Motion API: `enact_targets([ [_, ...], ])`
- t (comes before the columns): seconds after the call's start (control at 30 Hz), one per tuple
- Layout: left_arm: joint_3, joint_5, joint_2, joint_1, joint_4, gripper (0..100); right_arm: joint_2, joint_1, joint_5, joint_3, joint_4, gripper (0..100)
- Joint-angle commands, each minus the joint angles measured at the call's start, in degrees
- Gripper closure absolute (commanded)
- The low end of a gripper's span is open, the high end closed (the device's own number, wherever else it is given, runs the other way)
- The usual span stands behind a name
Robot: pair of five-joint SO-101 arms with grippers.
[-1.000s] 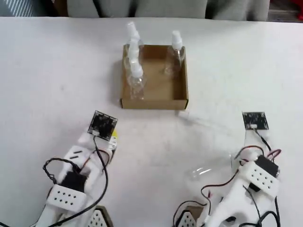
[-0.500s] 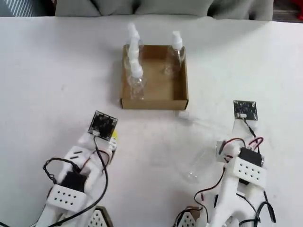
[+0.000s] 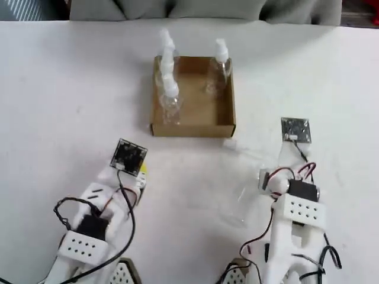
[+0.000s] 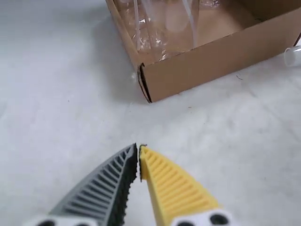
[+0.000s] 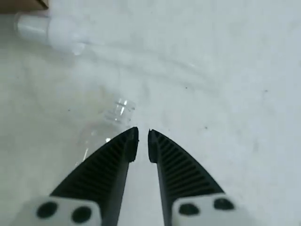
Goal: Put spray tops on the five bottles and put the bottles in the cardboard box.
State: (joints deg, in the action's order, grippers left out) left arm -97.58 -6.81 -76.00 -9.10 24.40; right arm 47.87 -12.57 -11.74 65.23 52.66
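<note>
Left gripper (image 4: 139,149) is closed, empty; right gripper (image 5: 142,134), barely parted, empty, hangs over a capless bottle (image 5: 115,113); a top (image 5: 47,29) lies by the box (image 3: 193,128).

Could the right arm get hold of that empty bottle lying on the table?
Probably yes. The bottle lies on the bare table just beside the right gripper, with nothing between them. The jaws, barely apart, would need to widen first.
</note>
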Motion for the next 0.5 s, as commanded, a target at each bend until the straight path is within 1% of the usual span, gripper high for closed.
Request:
enact_targets([
  [0.0,0.18,-0.35,-1.01,0.57,0.26,98,0.4,1.45,-0.26,-8.0,5.14,97.7],
  [0.07,0.18,-0.35,-1.01,0.57,0.26,98,0.31,4.35,-3.87,-12.48,9.45,97.7],
  [0.17,0.18,-0.35,-1.01,0.57,0.26,98,0.22,8.75,-13.89,-18.02,13.76,97.7],
  [0.23,0.18,-0.35,-1.01,0.57,0.26,98,0.22,10.95,-19.87,-20.13,13.93,97.7],
  [0.33,0.18,-0.35,-1.01,0.57,0.26,98,-2.68,12.79,-26.2,-22.42,14.11,97.1],
  [0.47,0.18,-0.35,-1.01,0.57,0.26,98,-13.85,12.88,-33.14,-27.25,14.11,87.2],
])
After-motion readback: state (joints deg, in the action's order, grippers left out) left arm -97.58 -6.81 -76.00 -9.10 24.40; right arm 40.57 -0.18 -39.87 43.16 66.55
